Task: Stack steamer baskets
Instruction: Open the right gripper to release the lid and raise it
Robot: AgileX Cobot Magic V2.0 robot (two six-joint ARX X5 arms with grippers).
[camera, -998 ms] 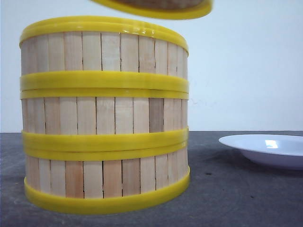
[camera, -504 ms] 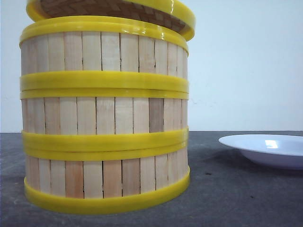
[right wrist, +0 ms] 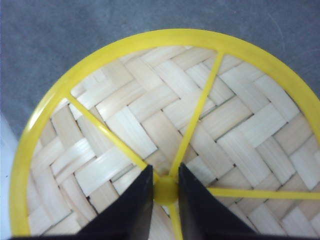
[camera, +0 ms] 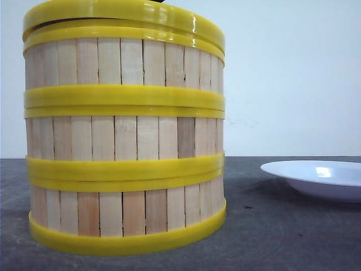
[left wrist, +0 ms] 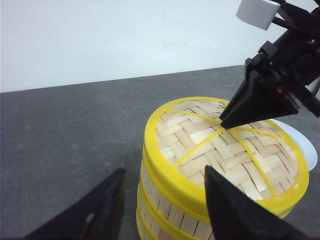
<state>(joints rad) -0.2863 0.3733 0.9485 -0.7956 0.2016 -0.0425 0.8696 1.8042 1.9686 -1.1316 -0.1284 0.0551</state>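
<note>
right gripper (right wrist: 165, 192) is pinched on the lid (left wrist: 225, 145) knob, left gripper (left wrist: 162, 210) open; steamer baskets (camera: 124, 141) look light and stiff, grab by the rim

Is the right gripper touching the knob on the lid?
Touching. The right wrist view shows the right gripper with both fingers pressed against the yellow knob of the lid, no gap.
</note>
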